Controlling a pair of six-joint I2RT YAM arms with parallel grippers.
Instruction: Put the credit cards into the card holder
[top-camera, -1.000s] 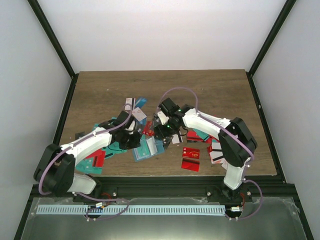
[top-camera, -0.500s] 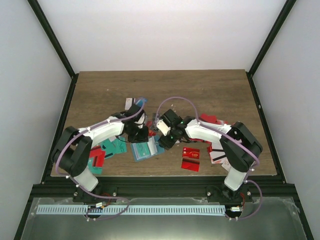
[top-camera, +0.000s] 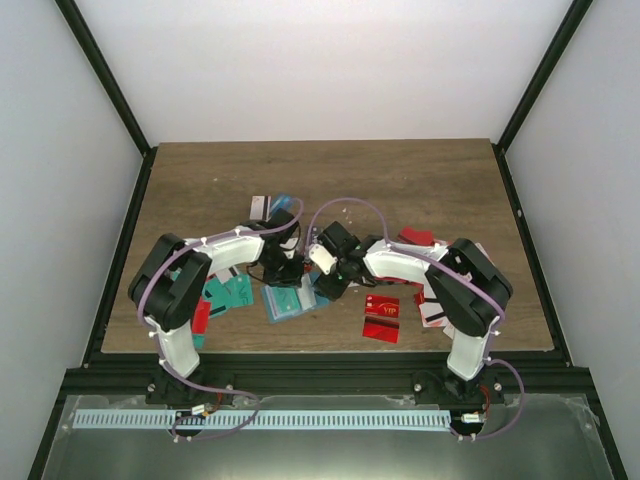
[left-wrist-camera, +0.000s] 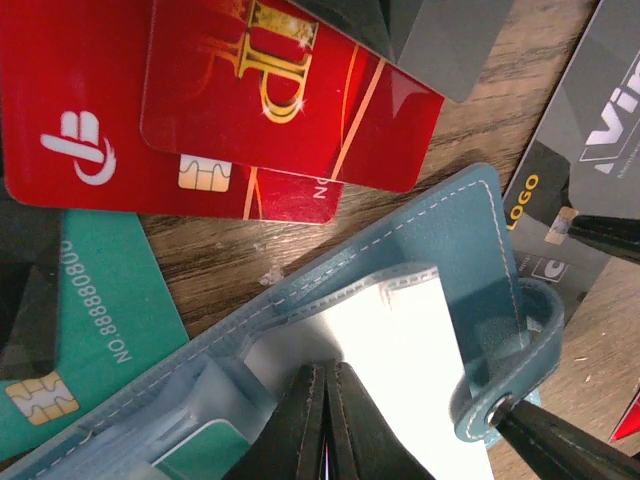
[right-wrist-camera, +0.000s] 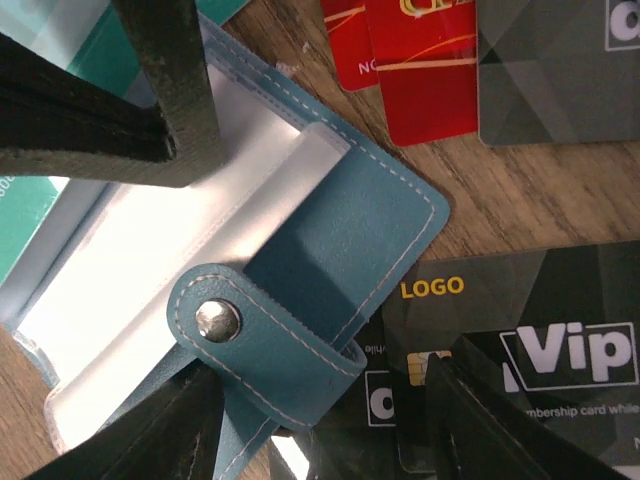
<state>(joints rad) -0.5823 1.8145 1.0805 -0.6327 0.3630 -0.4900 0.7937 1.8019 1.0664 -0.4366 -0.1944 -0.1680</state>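
The teal-blue card holder lies open on the table among scattered credit cards. My left gripper is shut, its closed fingertips pressing down on the pale inside of the card holder. A teal card sits in a clear pocket beside them. My right gripper is open, its fingers on either side of the clasp tab at the edge of the card holder, not gripping it. Red cards and black cards lie around.
A red card lies near the front edge, more red ones behind the right arm, teal cards under the left arm. White and dark cards lie further back. Both wrists are close together over the holder.
The left gripper has swung right and onto the holder. The right gripper has come down and a little toward the front, to the holder's clasp edge, its jaws a little narrower.
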